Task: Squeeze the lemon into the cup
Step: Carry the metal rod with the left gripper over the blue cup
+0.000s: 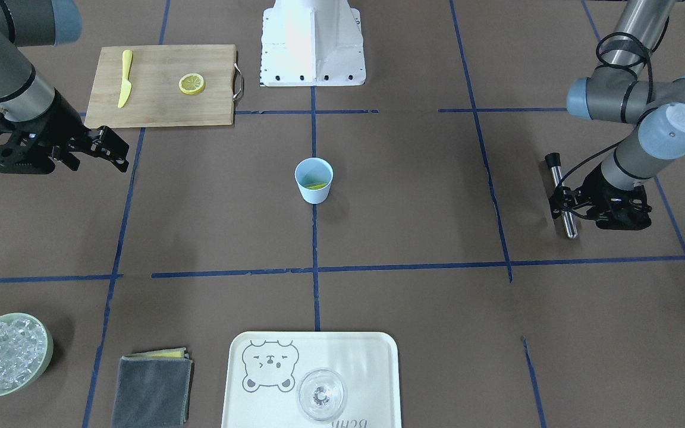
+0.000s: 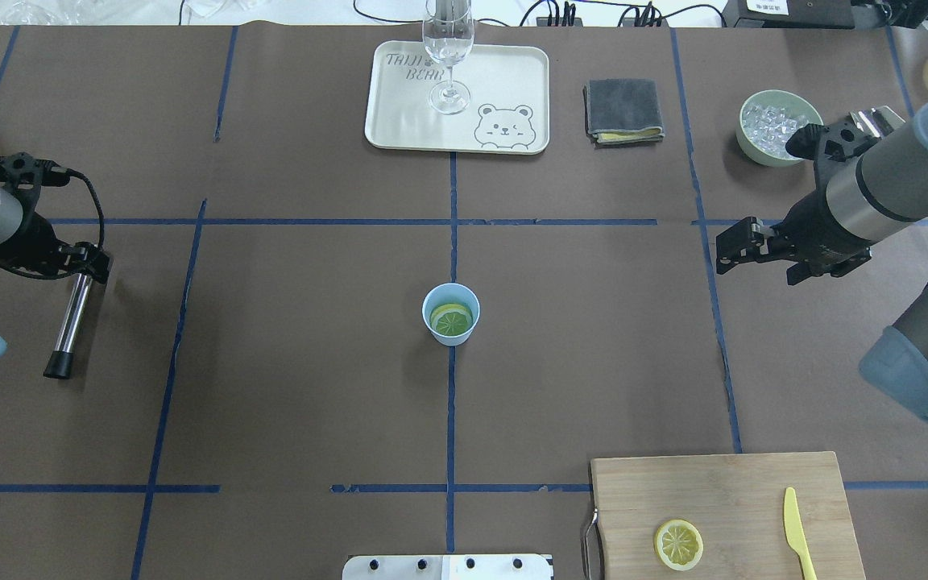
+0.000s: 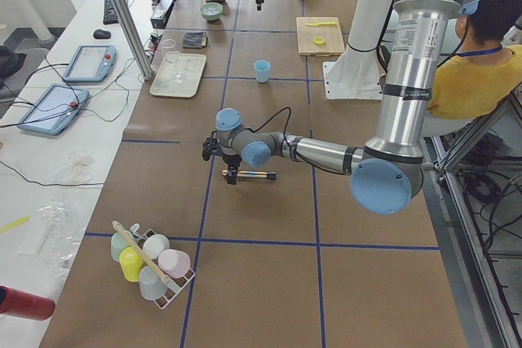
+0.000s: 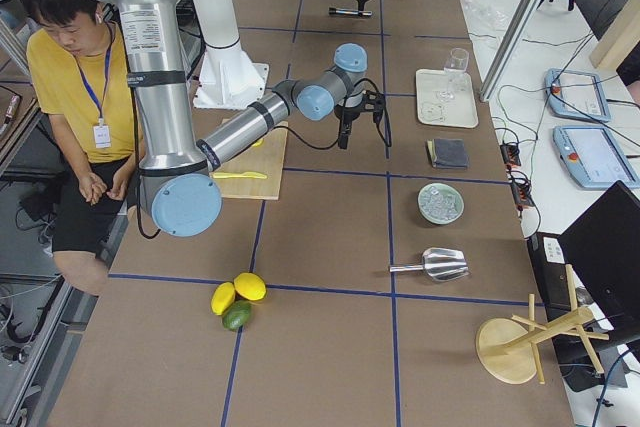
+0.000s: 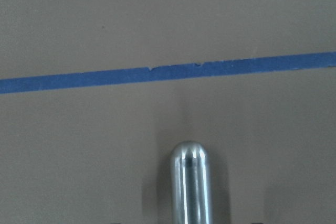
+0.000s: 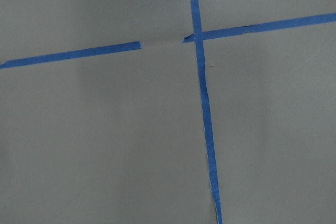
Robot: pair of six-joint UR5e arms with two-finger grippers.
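The light-blue cup [image 2: 441,295] stands at the table's middle with one lemon slice [image 2: 451,321] lying flat inside it. The other lemon slice [image 2: 679,544] rests on the wooden cutting board [image 2: 722,491]. My right gripper [image 2: 728,242] hangs open and empty above bare table, well to the right of the cup. At the far left, my left gripper [image 2: 87,270] points down, open around a metal rod [image 2: 69,326] that lies on the table. The left wrist view shows only the rod's rounded silver end [image 5: 190,182].
A yellow plastic knife [image 2: 796,532] lies on the board. Along the far edge are a tray [image 2: 399,121] with a clear glass [image 2: 448,48], a folded grey cloth [image 2: 622,109] and a green bowl of ice [image 2: 770,121]. The robot's base [image 1: 313,41] sits on the near side of the cup.
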